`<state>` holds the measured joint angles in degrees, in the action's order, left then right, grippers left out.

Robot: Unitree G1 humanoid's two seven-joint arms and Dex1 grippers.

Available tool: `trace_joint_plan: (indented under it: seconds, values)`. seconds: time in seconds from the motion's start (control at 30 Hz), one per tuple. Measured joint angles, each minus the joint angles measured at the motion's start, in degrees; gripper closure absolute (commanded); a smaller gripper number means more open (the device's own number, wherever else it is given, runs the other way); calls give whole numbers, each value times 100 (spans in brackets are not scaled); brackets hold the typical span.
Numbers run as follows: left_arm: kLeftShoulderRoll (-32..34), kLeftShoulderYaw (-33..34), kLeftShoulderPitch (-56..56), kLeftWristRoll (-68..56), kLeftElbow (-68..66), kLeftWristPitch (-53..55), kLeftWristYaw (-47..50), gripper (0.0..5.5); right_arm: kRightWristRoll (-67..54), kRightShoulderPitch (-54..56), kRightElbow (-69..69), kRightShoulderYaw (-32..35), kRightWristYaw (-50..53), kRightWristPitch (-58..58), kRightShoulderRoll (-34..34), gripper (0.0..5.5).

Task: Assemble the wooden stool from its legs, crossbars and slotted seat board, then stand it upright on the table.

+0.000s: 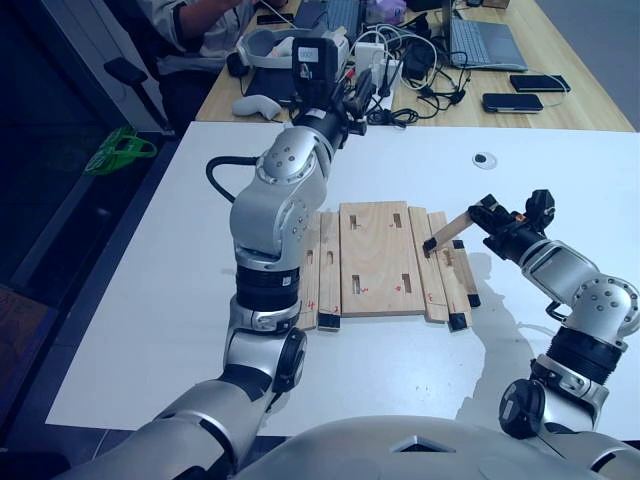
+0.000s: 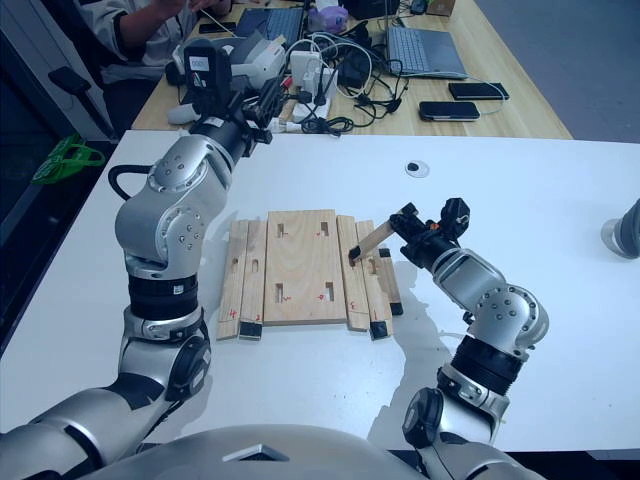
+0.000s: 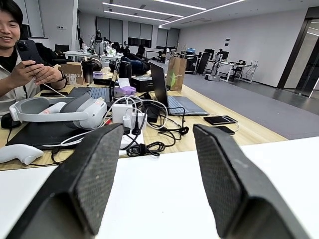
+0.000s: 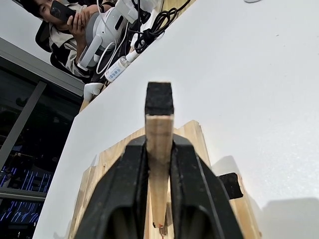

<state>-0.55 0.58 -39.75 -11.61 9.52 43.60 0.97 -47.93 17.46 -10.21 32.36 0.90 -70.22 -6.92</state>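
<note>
- Wooden stick [image 1: 450, 229] sits squeezed tight in the right pincer [image 1: 476, 214]. It is tilted, with its black end down by the right sticks [image 1: 432, 285].
- Flat in the middle of the white tabletop [image 1: 180, 250] lies the seat board [image 1: 378, 255].
- High up near the far edge, the left pincer [image 3: 158, 164] is partly open and holds nothing.
- I think the job now is to fit this stick into a slot. It seems best to grip hard, tip the stick straight up, line it over the slot and push slowly.
- Count: one seat board with four slots, two left sticks [image 1: 328, 270], three right sticks and one held stick. That makes six sticks.
</note>
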Motion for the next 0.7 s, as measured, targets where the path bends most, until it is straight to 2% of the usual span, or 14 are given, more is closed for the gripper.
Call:
trace_joint_plan:
  seconds: [0.3, 0.7]
  values:
    - [-50, -3, 0, 39, -5, -33, 22, 293, 107, -5, 0, -305, -25, -80, -293, 510]
    - [-61, 14, 0, 89, -33, -52, 20, 293, 1304, 119, -254, -1670, -26, 943, -592, 510]
